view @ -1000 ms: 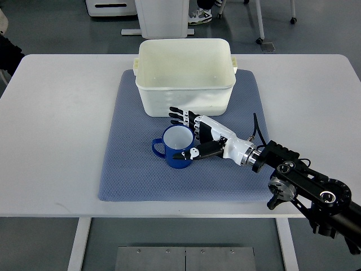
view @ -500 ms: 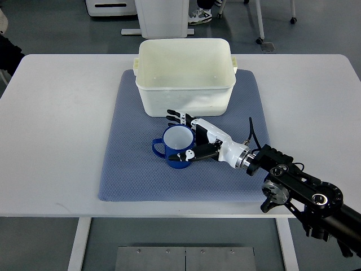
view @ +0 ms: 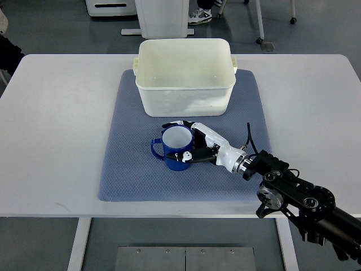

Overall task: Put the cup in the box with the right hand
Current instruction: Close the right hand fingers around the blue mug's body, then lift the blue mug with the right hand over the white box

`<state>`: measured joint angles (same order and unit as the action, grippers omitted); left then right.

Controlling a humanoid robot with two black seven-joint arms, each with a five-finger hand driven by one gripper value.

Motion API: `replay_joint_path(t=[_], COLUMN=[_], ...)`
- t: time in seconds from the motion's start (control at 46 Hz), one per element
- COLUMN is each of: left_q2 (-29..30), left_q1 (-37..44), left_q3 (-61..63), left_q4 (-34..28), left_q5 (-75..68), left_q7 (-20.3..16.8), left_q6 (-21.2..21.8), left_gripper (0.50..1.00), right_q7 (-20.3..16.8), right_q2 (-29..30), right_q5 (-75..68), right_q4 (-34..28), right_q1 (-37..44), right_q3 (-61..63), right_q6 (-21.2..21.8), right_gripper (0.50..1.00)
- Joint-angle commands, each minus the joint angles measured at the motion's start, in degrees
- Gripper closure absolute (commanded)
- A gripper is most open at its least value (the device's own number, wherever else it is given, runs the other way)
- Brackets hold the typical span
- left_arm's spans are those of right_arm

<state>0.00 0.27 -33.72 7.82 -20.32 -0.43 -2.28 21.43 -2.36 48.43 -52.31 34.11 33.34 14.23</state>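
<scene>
Top view: your right hand has closed its fingers around the blue cup, near the box.

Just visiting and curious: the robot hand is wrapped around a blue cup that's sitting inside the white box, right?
Not quite. The right robot hand is wrapped around the blue cup, but the cup stands on the blue mat in front of the white box, not inside it, as the top view shows.

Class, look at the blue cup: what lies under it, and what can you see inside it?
The blue cup stands on the blue-grey mat, which covers the middle of the table. Its white inside looks empty. The right hand wraps the cup's right side, hiding that wall.
</scene>
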Motion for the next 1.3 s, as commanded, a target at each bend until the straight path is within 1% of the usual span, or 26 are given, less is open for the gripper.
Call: replay_joint_path(t=[0.0,0.065,0.152,0.217,0.304,0.37,0.522,0.63,0.783,1.022,1.196,1.283], left_q2=[0.0,0.0,0.0,0.0,0.0,0.0,0.0,0.0,0.0,0.0,0.0,0.0], left_q1=[0.0,0.0,0.0,0.0,0.0,0.0,0.0,0.0,0.0,0.0,0.0,0.0], left_q3=[0.06,0.06,-0.03,-0.03,0.06,-0.03,0.06,-0.03,0.06,-0.03,0.06,-0.03], left_q4=[0.0,0.0,0.0,0.0,0.0,0.0,0.0,0.0,0.0,0.0,0.0,0.0], left_q5=[0.01,0.01,0.01,0.01,0.01,0.01,0.01,0.01,0.01,0.01,0.01,0.01], left_q7=[-0.01,-0.01,-0.01,-0.01,-0.01,-0.01,-0.01,-0.1,-0.01,-0.01,-0.01,-0.01], left_q6=[0.0,0.0,0.0,0.0,0.0,0.0,0.0,0.0,0.0,0.0,0.0,0.0], left_gripper=[0.5,0.5,0.5,0.5,0.5,0.5,0.5,0.5,0.5,0.5,0.5,0.5], right_q7=[0.01,0.62,3.43,4.76,5.55,5.64,5.02,4.93,3.44,0.54,-0.16,-0.6], right_q2=[0.43,0.96,0.96,0.87,0.43,-0.36,-2.38,-3.44,-5.02,-5.02,-4.4,-3.97], right_q5=[-0.01,-0.01,-0.01,-0.01,-0.18,-0.18,-0.27,-0.45,-1.15,-4.66,-6.42,-7.47], right_q4=[0.54,0.98,1.07,0.9,0.28,-1.82,-5.78,-6.66,-7.89,-6.49,-2.54,-0.25], right_q1=[0.0,0.0,0.17,0.35,0.7,0.87,2.19,3.25,7.81,14.93,19.33,20.91], right_q3=[0.14,0.32,0.14,0.06,0.06,0.32,0.32,0.41,0.93,1.99,2.78,3.04], right_q6=[-0.08,-0.61,-0.7,-0.61,-0.52,-0.52,-0.43,-0.35,-0.17,-0.35,-0.79,-1.92], right_gripper=[1.0,1.0,1.0,1.0,1.0,1.0,1.0,1.0,1.0,1.0,1.0,1.0])
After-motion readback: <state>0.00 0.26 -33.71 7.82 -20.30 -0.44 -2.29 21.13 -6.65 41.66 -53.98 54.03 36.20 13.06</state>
